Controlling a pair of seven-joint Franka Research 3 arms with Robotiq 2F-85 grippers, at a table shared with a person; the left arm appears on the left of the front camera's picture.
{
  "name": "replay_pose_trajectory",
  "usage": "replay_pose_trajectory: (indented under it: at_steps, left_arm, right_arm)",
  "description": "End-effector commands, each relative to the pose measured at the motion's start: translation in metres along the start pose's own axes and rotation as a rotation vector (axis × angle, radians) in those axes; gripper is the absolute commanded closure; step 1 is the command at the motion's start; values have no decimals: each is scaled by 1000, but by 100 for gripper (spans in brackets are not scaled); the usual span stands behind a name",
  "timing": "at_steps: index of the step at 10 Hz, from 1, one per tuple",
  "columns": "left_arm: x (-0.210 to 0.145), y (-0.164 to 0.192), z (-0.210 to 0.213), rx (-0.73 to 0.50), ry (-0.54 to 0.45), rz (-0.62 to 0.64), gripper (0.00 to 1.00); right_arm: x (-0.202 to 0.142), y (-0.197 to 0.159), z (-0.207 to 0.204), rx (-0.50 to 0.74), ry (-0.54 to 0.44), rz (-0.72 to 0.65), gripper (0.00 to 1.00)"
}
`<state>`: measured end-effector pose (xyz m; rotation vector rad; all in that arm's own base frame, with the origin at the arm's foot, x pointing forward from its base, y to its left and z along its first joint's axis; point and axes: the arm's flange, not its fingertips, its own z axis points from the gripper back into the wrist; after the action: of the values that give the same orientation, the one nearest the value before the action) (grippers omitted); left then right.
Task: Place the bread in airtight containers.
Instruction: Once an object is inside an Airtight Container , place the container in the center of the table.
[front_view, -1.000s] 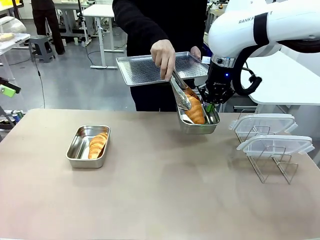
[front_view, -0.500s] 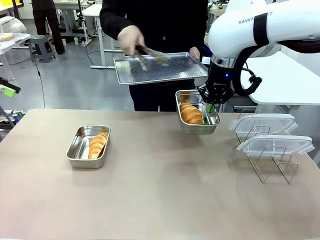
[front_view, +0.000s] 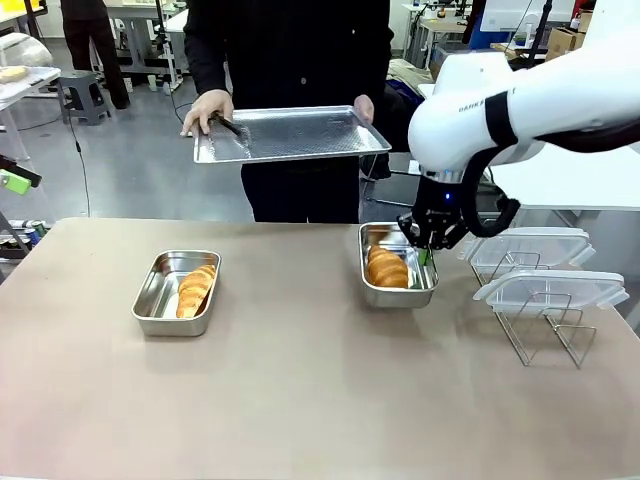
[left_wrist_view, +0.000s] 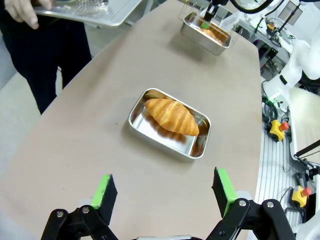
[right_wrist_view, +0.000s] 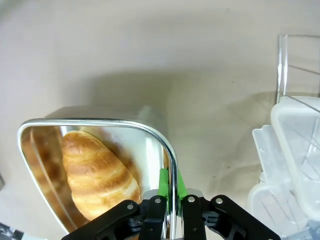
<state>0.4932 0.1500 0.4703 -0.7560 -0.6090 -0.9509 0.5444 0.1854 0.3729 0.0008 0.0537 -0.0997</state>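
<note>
Front view shows 2 small steel pans at the tan table (front_view: 300, 400), each with 1 croissant inside. The left pan (front_view: 148, 292) sits on the left side of the table, and the left croissant (front_view: 196, 289) lies lengthwise against its right wall. The right pan (front_view: 398, 297) is farther back and to the right, with the right croissant (front_view: 386, 268) lying in it near its left wall. The right gripper (front_view: 425, 245) comes down from above and is clamped narrow on that pan's right rim; whether the pan rests on the table or hangs just above it I cannot tell. Right wrist view shows the green pads (right_wrist_view: 163, 184) pinching the thin steel rim, 1 inside and 1 outside the wall. Just right of this pan, 2 clear lids (front_view: 527, 248) stand propped on a wire rack (front_view: 545, 335). At the far side, a person holds a perforated steel tray (front_view: 290, 135) level with both hands, and tongs (front_view: 228, 126) lie on it under the hand (front_view: 207, 108) at the left. Left wrist view shows the left gripper (left_wrist_view: 164, 190) spread wide and holding nothing, above the table, with the left pan farther off, well apart from its fingers.
</note>
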Motion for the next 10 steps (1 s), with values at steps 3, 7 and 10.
replay_pose_trajectory:
  at_steps: [3,7,10]
  left_arm:
    - [0,0,0,4,8,-8,0]
    - [0,0,0,4,8,-8,0]
    - [0,0,0,4,8,-8,0]
  right_arm:
    - [2,5,-26,-2,-20,-30,96]
    - [4,2,-48,17,-25,12,96]
    - [3,2,-55,30,-29,27,84]
